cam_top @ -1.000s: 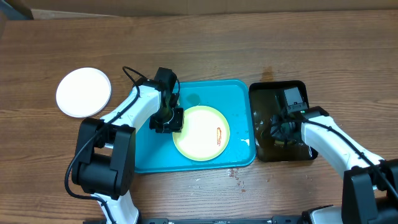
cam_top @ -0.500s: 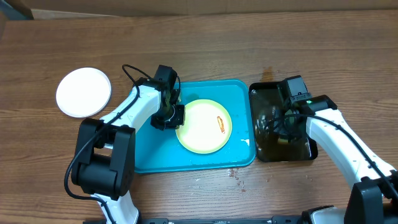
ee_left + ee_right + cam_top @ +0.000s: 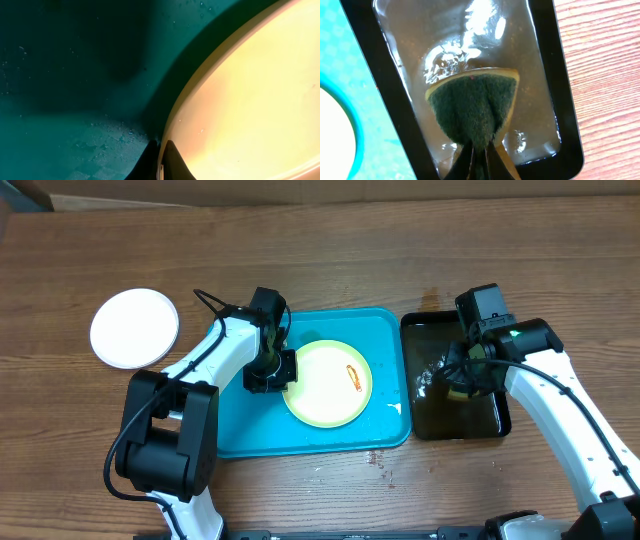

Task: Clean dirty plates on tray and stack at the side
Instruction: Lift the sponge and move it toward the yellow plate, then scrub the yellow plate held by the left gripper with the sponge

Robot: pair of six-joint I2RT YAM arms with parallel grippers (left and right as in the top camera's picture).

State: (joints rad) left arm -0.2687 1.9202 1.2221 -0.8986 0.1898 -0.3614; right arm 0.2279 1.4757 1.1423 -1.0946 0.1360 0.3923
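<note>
Closure of the left gripper [image 3: 272, 372] is the fresh change: a second ago its jaws stood apart at the plate's left edge, and now they are clenched on the rim of the yellow-green plate [image 3: 322, 392]. The left wrist view shows the two fingertips pinched together right at that rim. The plate has also slid a little to the right and toward the far side of the turquoise tray [image 3: 240, 430], where it lies flat. Its reddish sauce smear [image 3: 354, 374] is untouched.

On the other side, the right gripper [image 3: 479, 152] has risen and drawn back from low inside the black tray [image 3: 455, 320]. It is clamped on a sponge [image 3: 470, 102], green scouring face toward the camera with a yellow layer behind, which hangs over the shallow water there. My reading is that one arm now steadies the plate while the other brings the wet sponge across to scrub, so the wiping of this plate has not yet begun.

A white plate [image 3: 134, 328] sits on the tabletop [image 3: 330, 250] well to the left of the tray. Whether another lies beneath it I cannot tell.

The tabletop is brown wood grain, with a few dark specks just in front of the tray. Of the room, only a tan strip beyond the far edge shows.
</note>
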